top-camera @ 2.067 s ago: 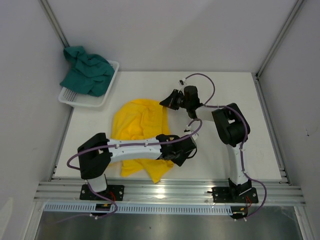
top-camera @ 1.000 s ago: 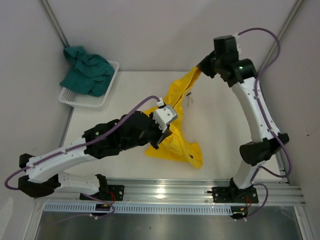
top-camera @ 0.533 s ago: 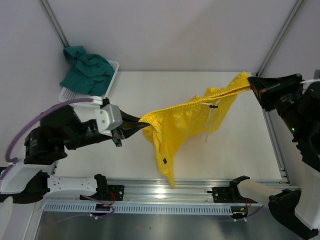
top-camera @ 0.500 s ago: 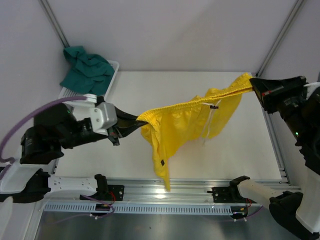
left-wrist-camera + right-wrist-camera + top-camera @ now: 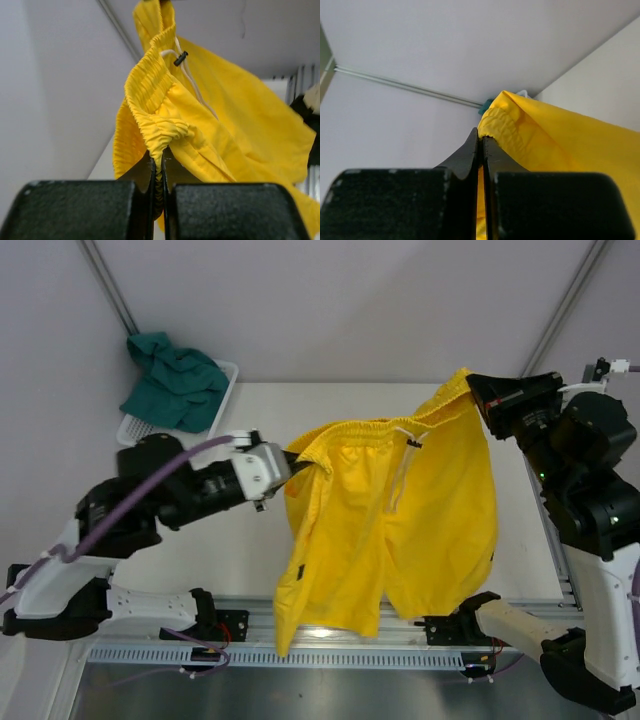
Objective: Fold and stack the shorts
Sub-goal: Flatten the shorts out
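The yellow shorts (image 5: 400,520) hang spread in the air above the table, waistband up and both legs down. My left gripper (image 5: 292,468) is shut on the left end of the waistband (image 5: 160,131). My right gripper (image 5: 472,388) is shut on the right end of the waistband (image 5: 505,125). A pale drawstring (image 5: 400,472) dangles at the front. The teal-green shorts (image 5: 175,380) lie bunched on the white basket (image 5: 205,438) at the back left.
The white table (image 5: 250,560) lies below the hanging shorts. Grey walls with metal frame posts (image 5: 560,315) close the back and sides. An aluminium rail (image 5: 330,625) runs along the near edge, where the arm bases sit.
Both arms lifted and swung the waistband round, so the yellow shorts now hang open and flat, facing the camera. The legs have dropped down over the near rail.
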Controlling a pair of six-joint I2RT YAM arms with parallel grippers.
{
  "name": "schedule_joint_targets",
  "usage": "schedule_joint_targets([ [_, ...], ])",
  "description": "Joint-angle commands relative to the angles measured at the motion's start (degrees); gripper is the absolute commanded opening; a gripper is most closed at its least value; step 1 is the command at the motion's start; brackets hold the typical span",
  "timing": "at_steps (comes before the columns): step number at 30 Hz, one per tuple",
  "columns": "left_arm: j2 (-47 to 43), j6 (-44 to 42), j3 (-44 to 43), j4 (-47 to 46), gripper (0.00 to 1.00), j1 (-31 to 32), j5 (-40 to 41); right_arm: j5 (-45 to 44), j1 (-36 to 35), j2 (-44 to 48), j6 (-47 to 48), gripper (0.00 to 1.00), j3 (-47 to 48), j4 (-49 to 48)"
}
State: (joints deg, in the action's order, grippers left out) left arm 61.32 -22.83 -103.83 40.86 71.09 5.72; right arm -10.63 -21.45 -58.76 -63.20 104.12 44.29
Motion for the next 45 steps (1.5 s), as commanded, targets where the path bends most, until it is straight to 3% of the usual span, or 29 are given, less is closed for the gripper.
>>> schedule_joint_targets([
  [1, -0.23, -5.82, 5.83, -5.79, 0.00, -2.86, 3.70, -3.25, 0.45, 0.75, 0.62, 0.00, -3.73, -10.88],
  [3, -0.41, -5.47, 5.14, -6.49, 0.00, -7.34, 1.50, -3.69, 0.53, 0.84, 1.76, 0.00, -5.41, -14.92],
  [7, -0.85, -5.38, 3.03, -6.50, 0.00, -8.86, 0.44, -2.82, 0.62, 1.28, 2.73, 0.00, -7.35, -20.03],
  [11, -1.11, -0.73, -2.42, -2.72, 0.00, -8.78, -6.83, -3.86, 0.53, 4.08, 0.98, 0.00, -5.77, -17.41],
  [18, -3.05, 6.82, -5.33, -3.86, 0.00, -8.78, -20.37, -6.06, 0.53, 9.80, -0.96, 0.00, -2.70, -11.25],
  [27, -1.73, 11.93, -5.60, -6.58, 0.00, -8.86, -25.05, -6.68, 0.62, 9.99, -2.10, 0.00, 4.25, -1.15],
  [35, -2.96, 9.73, 9.24, -16.77, 0.00, -10.61, -13.90, -8.87, 0.71, 1.92, 0.71, 0.00, -0.04, -2.54],
  [37, -2.70, 14.46, 16.17, -21.49, 0.00, -18.32, -15.81, -9.23, 0.62, -0.55, 1.41, 0.00, -1.98, -5.26],
  [38, -2.35, 17.26, 18.12, -23.70, 0.00, -26.10, -21.48, -9.49, 0.80, -2.91, 1.50, 0.00, -4.07, -6.05],
  [39, -1.56, 22.08, 22.92, -26.16, 0.00, -29.48, -24.15, -9.84, 0.97, -4.07, 1.15, 0.00, -5.40, -8.15],
  [41, -0.59, 26.67, 31.72, -36.24, 0.00, -35.11, -27.76, -8.97, 1.93, -7.31, 0.80, 0.00, -10.22, -14.28],
  [45, 1.95, 33.28, 41.24, -46.71, 0.00, -40.93, -24.96, -7.12, 2.82, -17.06, -1.57, 0.00, -13.59, -20.99],
])
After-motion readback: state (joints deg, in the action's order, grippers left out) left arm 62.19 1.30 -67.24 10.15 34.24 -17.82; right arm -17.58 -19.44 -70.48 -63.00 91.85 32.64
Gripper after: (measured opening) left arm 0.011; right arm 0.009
